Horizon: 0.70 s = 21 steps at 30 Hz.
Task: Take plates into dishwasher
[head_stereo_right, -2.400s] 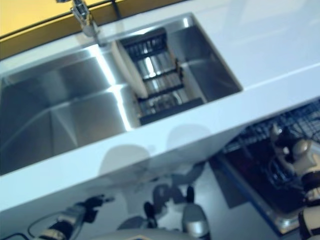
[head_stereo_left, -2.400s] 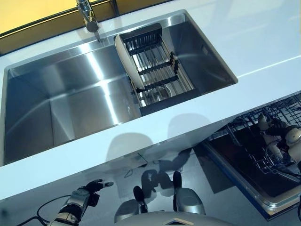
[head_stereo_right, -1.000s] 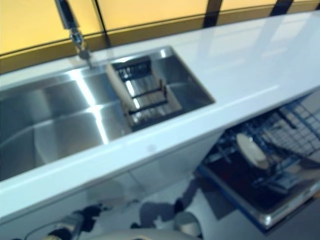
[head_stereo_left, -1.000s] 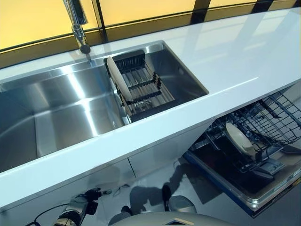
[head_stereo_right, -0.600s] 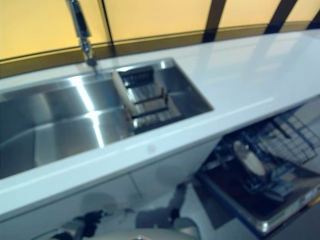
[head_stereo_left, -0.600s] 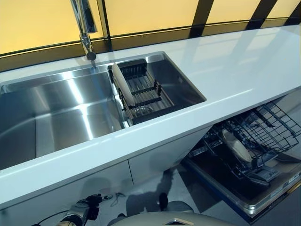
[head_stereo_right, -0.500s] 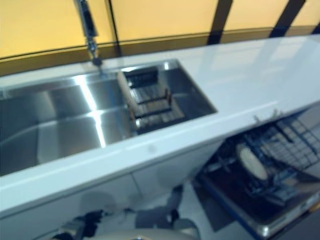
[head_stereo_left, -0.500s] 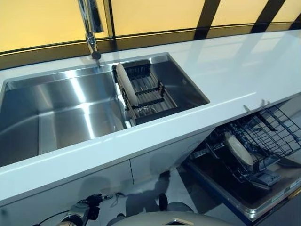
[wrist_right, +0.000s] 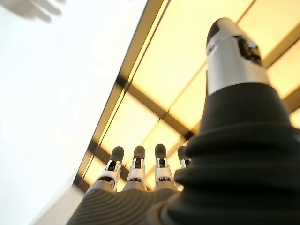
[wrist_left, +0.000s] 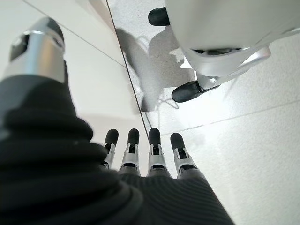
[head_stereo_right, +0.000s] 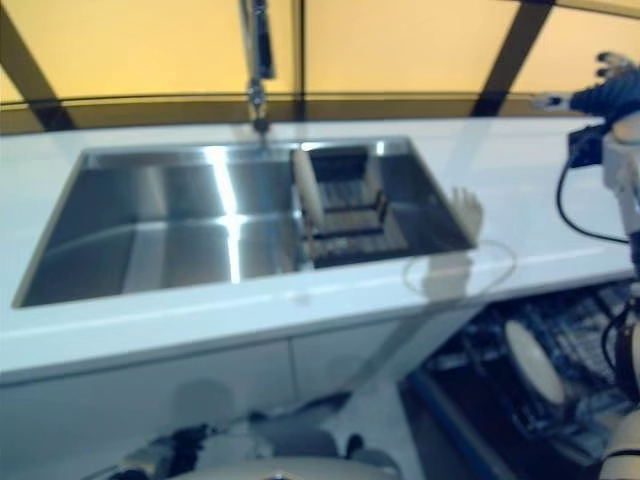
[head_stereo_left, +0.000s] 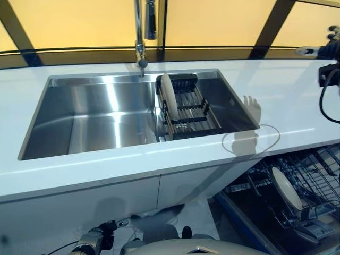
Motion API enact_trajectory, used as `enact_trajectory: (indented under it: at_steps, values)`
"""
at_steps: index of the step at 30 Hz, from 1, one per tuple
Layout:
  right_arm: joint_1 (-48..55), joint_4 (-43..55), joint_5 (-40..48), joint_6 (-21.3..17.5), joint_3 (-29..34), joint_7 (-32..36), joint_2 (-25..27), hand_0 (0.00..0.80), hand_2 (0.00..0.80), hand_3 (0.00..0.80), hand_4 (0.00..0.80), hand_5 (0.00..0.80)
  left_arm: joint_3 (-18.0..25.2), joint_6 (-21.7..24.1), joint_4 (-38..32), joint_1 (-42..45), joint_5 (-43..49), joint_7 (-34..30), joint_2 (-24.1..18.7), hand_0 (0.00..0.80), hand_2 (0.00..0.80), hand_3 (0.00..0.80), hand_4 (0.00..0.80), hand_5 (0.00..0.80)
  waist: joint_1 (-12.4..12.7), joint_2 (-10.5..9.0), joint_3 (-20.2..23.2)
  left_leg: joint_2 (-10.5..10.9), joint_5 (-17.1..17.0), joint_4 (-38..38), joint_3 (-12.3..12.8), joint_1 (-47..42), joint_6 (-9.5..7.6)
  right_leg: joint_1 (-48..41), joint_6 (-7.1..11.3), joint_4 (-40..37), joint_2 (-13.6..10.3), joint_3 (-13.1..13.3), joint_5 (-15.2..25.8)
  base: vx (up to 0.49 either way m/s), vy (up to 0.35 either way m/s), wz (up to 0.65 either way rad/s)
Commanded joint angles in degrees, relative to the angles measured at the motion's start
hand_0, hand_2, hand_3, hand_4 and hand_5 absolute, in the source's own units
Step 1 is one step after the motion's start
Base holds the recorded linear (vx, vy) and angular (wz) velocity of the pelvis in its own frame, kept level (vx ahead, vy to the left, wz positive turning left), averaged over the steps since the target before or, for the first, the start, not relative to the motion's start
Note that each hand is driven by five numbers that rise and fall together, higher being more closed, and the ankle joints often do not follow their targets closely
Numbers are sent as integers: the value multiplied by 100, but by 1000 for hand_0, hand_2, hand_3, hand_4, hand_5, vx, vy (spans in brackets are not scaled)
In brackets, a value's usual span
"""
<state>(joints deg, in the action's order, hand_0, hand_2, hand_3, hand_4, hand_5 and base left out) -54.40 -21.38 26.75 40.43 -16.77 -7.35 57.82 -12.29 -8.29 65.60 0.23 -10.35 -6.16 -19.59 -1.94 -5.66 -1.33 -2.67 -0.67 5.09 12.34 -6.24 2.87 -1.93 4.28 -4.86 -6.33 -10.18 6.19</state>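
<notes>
A white plate [head_stereo_left: 169,96] stands on edge in a dark drying rack [head_stereo_left: 190,107] at the right end of the steel sink [head_stereo_left: 95,114]. Another white plate [head_stereo_left: 287,189] stands in the lower rack of the open dishwasher [head_stereo_left: 313,191] under the counter at the right. My right hand [head_stereo_left: 325,50] is raised high above the counter's far right, fingers straight and empty; its wrist view shows them [wrist_right: 136,171] against the yellow window. My left hand [head_stereo_left: 95,241] hangs low by the floor, open and empty, fingers [wrist_left: 140,150] straight.
A white counter [head_stereo_left: 287,101] runs around the sink. A chrome tap [head_stereo_left: 141,32] rises behind the sink. Yellow window panes with dark frames [head_stereo_left: 265,24] stand behind the counter. White cabinet doors [head_stereo_left: 106,204] are below the counter.
The camera has swung, so the sink now sits centred. My right hand has risen from out of view to high above the counter's right end. The left hand stays low.
</notes>
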Motion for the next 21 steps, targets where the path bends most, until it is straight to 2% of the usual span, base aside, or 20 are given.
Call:
enact_trajectory:
  at_steps: [1, 5, 13, 16, 19, 21]
  values:
    - [-977, -45, 210, -173, -391, 5, 17, 0, 0, 0, 0, 0, -194, 24, 277, -239, -223, 125, -61, 0, 0, 0, 0, 0, 228, -58, 6, 117, 175, -85, -173, 110, -120, -153, 346, 368, -12, -70, -469, -30, 29, 20]
    - [-1038, 46, 450, -264, -535, -61, -249, 0, 0, 0, 0, 0, -163, 48, 257, -253, -231, 146, -83, 0, 0, 0, 0, 0, 311, -84, -20, 123, 171, -95, -212, 132, -125, -125, 387, 415, -70, -142, -447, -26, 24, 8]
    - [-782, 222, 888, -363, -539, -751, -917, 0, 0, 0, 0, 0, -176, -52, 149, -295, -271, 230, -47, 0, 0, 0, 0, 0, 413, -78, -74, 148, 179, -111, -291, 142, -159, -66, 440, 489, -152, -179, -406, 1, 22, 10]
    - [-656, 212, 1166, -537, -515, -1430, -1289, 0, 0, 0, 0, 0, -263, -102, 105, -323, -347, 289, -40, 0, 0, 0, 0, 0, 470, -47, -109, 173, 201, -117, -330, 144, -196, -40, 460, 515, -193, -197, -395, 4, 21, 8]
    - [-474, 272, 1512, -967, -365, -2283, -1650, 0, 0, 0, 0, 0, -286, -67, 137, -341, -364, 287, -32, 0, 0, 0, 0, 0, 491, -13, -153, 188, 228, -122, -348, 127, -220, -22, 483, 540, -222, -203, -382, 1, 11, 3]
    - [-309, 423, 1432, -1098, -290, -2729, -1939, 0, 0, 0, 0, 0, -327, -99, 88, -358, -389, 316, 5, 0, 0, 0, 0, 0, 499, 23, -177, 202, 235, -126, -360, 124, -239, -7, 492, 544, -235, -183, -372, -1, 17, 2]
